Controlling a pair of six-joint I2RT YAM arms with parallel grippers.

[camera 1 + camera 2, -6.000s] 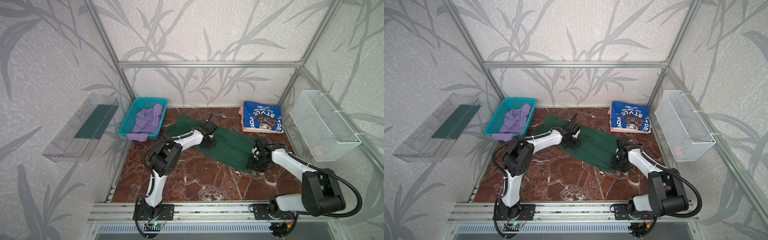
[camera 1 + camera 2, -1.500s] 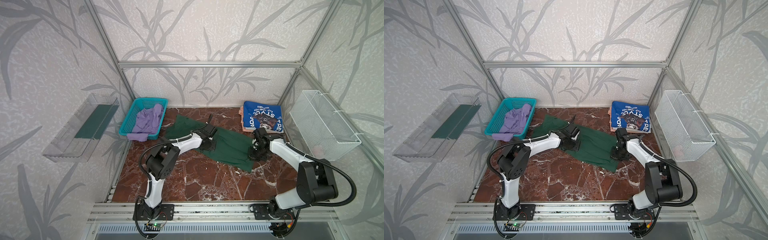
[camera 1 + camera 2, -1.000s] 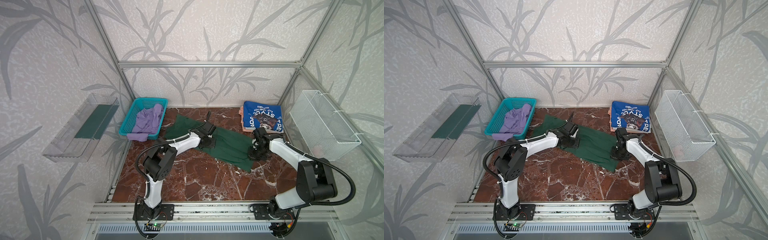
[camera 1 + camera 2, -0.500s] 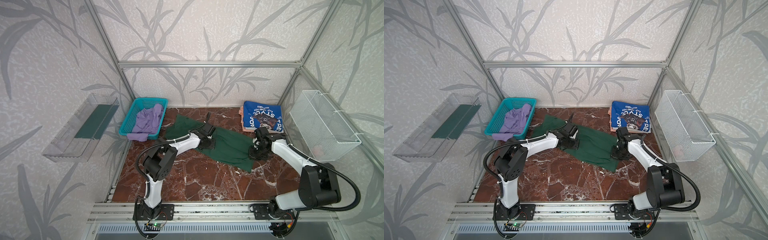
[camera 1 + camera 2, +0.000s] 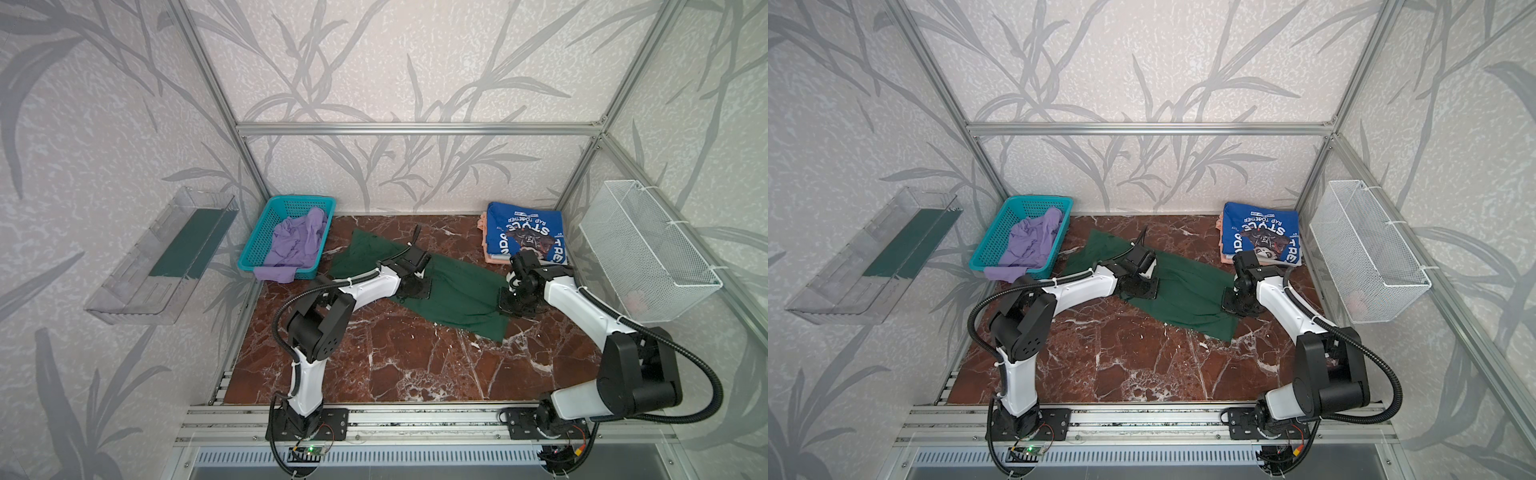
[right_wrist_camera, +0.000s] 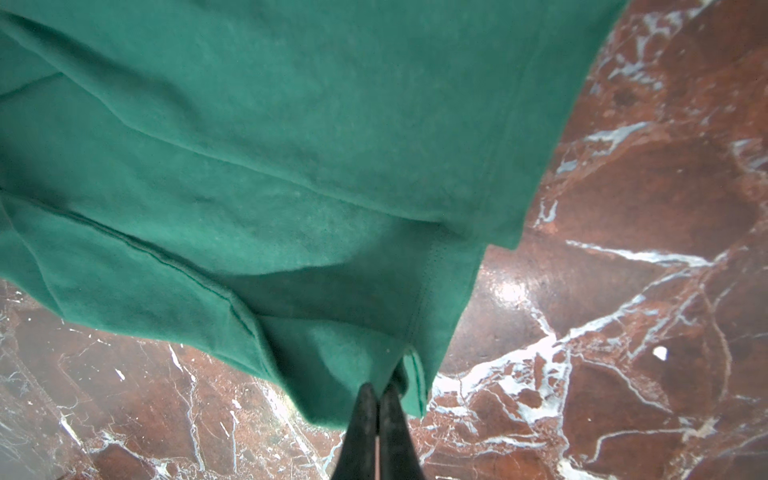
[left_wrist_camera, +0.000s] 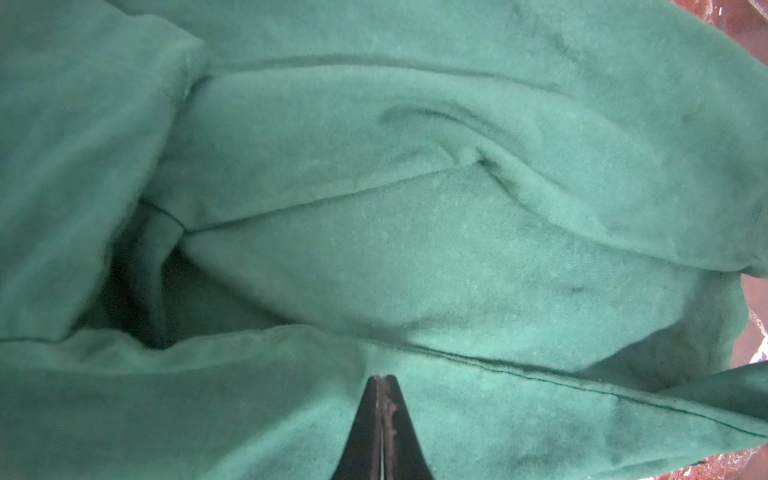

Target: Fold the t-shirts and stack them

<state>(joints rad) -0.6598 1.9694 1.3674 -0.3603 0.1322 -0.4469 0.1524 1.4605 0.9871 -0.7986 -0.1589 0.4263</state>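
— What lies under the arms?
— A glossy red-brown marble slab [image 5: 415, 357], white-veined; leaf-patterned walls [image 5: 415, 62]; a metal frame [image 5: 415, 129].
— And the shirt?
— The green shirt [image 5: 457, 295], soft and creased, sprawls mid-slab; the right gripper [image 6: 377, 388] is clamped on its hem; the left gripper [image 7: 381, 379] is closed tight atop a fold, perhaps pinching it.

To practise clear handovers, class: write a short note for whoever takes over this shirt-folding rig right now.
Left gripper: shut, tips on the green t-shirt; a pinch cannot be confirmed.
Right gripper: shut on that shirt's edge, raised off the table.
Done: blue t-shirt folded atop the peach t-shirt at the back right.
To do: fold and stack the green one, then the purple t-shirt crumpled in the turquoise basket.
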